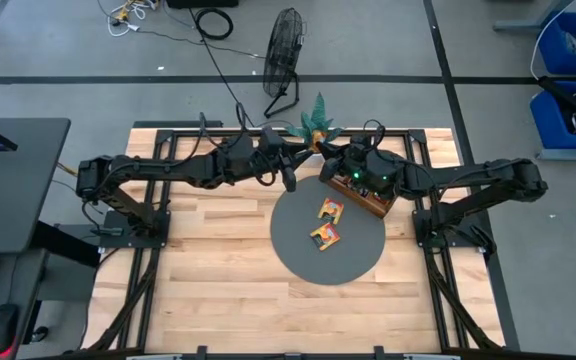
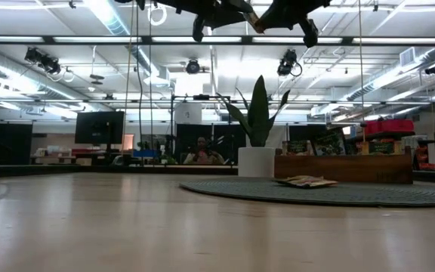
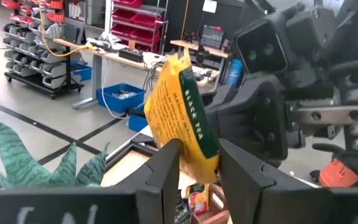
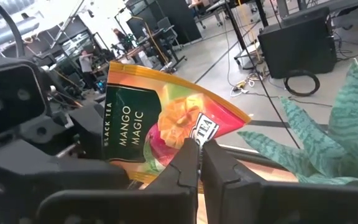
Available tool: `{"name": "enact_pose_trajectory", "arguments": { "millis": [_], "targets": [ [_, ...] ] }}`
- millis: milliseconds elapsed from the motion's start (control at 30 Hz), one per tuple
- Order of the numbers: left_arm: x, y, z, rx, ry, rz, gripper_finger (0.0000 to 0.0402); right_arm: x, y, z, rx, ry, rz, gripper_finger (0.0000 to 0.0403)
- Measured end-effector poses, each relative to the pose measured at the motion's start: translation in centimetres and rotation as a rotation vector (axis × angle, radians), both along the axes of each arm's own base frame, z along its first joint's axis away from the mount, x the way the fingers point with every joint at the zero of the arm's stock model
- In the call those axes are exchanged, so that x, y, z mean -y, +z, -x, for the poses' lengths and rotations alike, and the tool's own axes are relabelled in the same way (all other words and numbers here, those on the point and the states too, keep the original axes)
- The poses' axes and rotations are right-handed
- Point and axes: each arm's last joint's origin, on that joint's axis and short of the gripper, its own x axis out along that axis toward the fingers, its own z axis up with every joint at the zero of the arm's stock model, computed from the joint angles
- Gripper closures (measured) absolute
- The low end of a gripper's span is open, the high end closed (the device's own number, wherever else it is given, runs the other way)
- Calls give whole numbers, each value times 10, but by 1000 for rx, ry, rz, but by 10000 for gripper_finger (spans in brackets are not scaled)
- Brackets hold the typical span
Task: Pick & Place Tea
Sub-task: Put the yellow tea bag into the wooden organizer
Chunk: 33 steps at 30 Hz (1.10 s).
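Observation:
An orange-yellow tea sachet (image 4: 160,118), printed with mango and black tea, is up in the air over the far middle of the table (image 1: 314,148), beside the plant. My right gripper (image 4: 199,162) is shut on it. My left gripper (image 3: 199,168) faces it from the other side, open. Its two fingers stand on either side of the sachet's lower part (image 3: 202,155); I cannot tell whether they touch it. Two more sachets (image 1: 330,210) (image 1: 325,236) lie flat on the grey round mat (image 1: 298,250). My right gripper pinches the sachet between its two fingers at the lower edge, by the small printed logo (image 4: 206,132). The sachet is lifted clear of the table and stands tilted above the fingers, its printed face toward the wrist camera.
A brown wooden compartment tray (image 1: 366,195) holding more sachets lies on the mat's far right edge. A green plant in a white pot (image 2: 257,160) stands just beyond it, close under both grippers. The table's near half is bare wood (image 1: 218,290).

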Motion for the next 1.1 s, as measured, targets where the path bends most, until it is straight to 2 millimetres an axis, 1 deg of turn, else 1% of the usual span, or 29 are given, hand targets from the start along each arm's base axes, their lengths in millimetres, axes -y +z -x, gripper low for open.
{"name": "enact_pose_trajectory", "arguments": {
  "millis": [67,133,267,300,367,433,533,633,767,867,933,1000,1100],
  "targets": [
    [0,-2,0,-21,0,2,300,0,0,0,3,0,0,403],
    [0,-4,0,-40,2,6,320,0,0,0,5,2,0,403],
    [0,-4,0,-43,3,3,382,0,1,0,9,18,-4,403],
    [0,-4,0,-44,5,3,391,-1,1,0,9,22,-5,403],
    [-1,-4,0,-45,10,3,394,-1,1,-1,8,40,-5,402],
    [-1,-5,0,-50,8,4,397,-1,1,-1,-7,67,10,393],
    [-1,-7,1,-73,0,7,398,-3,2,0,-35,141,51,361],
    [-1,-11,1,-113,2,13,399,-5,7,6,-52,203,81,317],
    [-1,-16,2,-170,-15,25,400,-6,17,22,-68,218,103,255],
    [0,-19,2,-198,-42,35,400,-6,23,37,-97,224,122,218],
    [0,-22,2,-223,-81,45,400,-7,28,46,-116,265,155,199],
    [-1,-25,3,-250,-159,73,400,-9,34,54,-125,313,195,186],
    [-2,-32,5,-309,-276,141,400,-11,43,59,-211,402,238,180]
  ]
}}
